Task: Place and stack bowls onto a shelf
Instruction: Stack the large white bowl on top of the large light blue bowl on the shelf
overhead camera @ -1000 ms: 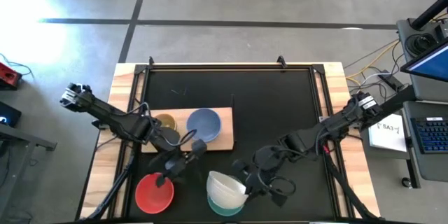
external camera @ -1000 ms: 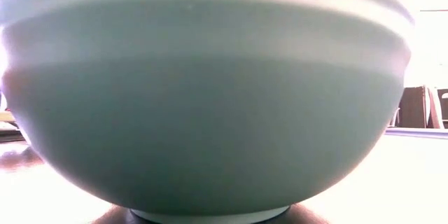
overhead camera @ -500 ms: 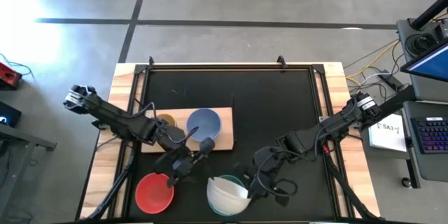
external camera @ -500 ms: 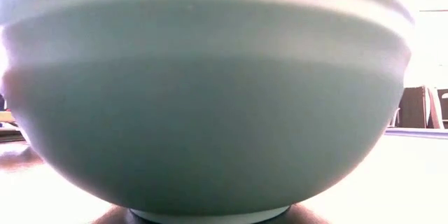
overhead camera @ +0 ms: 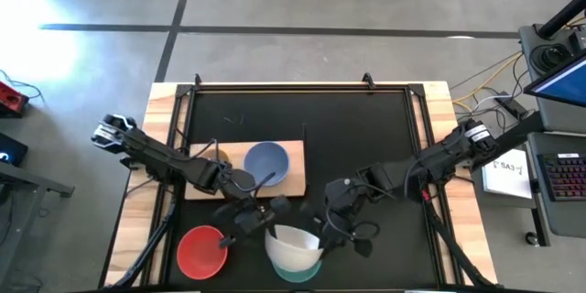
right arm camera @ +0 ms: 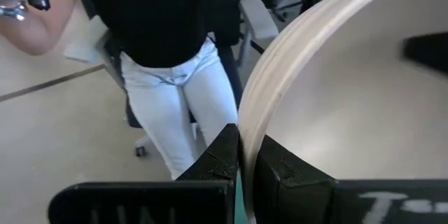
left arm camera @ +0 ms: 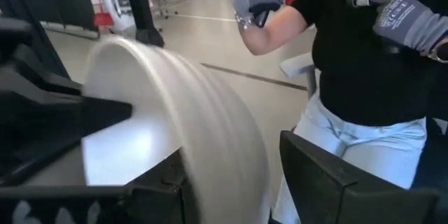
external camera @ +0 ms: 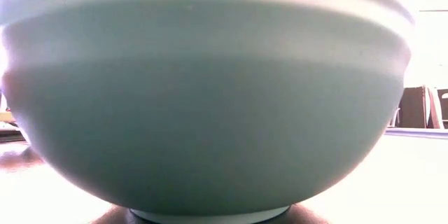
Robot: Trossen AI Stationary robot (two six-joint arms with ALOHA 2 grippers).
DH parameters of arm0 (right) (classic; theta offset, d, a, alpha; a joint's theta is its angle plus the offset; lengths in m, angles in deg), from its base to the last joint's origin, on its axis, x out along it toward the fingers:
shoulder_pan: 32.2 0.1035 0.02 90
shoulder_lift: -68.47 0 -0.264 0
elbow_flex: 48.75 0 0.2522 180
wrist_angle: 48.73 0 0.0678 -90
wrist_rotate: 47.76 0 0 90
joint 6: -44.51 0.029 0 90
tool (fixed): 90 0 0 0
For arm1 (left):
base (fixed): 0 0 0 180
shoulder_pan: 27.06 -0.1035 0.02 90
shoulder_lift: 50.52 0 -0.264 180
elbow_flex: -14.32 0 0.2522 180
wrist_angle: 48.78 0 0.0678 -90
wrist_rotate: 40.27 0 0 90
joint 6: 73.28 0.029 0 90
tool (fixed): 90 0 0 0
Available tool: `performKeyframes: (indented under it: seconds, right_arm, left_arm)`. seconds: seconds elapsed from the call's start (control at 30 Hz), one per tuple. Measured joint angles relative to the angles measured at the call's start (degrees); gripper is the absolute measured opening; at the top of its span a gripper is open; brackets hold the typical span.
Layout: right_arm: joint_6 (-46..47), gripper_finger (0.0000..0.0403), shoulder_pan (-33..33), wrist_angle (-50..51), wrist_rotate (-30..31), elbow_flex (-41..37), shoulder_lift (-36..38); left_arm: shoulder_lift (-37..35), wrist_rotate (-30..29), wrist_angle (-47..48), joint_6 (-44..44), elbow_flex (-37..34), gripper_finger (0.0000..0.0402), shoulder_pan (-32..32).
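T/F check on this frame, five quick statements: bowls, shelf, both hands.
1. The right hand is clamped on the white bowl's rim. True.
2. The white bowl sits on the shelf. False: it is tilted above the teal bowl, off the shelf.
3. The pale blue bowl is on the shelf. True.
4. The red bowl is stacked inside the pale blue bowl. False: it sits alone on the black tabletop.
5. The left hand is shut. False: its fingers are spread, straddling the white bowl's rim.
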Motion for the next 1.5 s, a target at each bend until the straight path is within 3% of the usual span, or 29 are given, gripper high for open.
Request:
performKeyframes:
  seconds: [0.17,0.43,0.6,0.97,1.2,1.4,1.5]
  right_arm:
    - [-1.3,0.0009,-1.2,0.0,0.0,0.0,0.0]
    - [-2.4,0.0013,-1.5,-1.9,3.3,0.0,0.0]
    - [-0.4,0.0044,-1.7,-2.8,5.2,0.0,0.1]
    - [3.1,0.0155,-1.7,-3.4,9.3,2.3,0.2]
    - [2.9,0.0205,-1.9,4.5,14.6,9.0,0.2]
    - [5.3,0.0214,-2.0,14.1,15.7,15.6,0.3]
    - [6.0,0.0214,-2.0,21.0,21.0,19.2,0.3]
  left_arm:
    - [0.7,0.2,-0.6,-0.6,0.0,0.0123,0.0]
    - [0.7,7.2,0.0,-5.6,0.0,0.0012,-0.7]
    - [0.8,7.9,0.4,-6.0,0.0,0.0011,-0.8]
    - [0.7,6.7,0.5,-6.4,0.0,0.0006,-2.2]
    - [0.5,7.0,1.6,-9.1,0.0,0.0007,-3.7]
    - [-0.6,6.9,2.6,-9.1,0.0,0.0009,-6.5]
    - [-1.2,7.1,5.4,-8.8,0.0,0.001,-8.8]
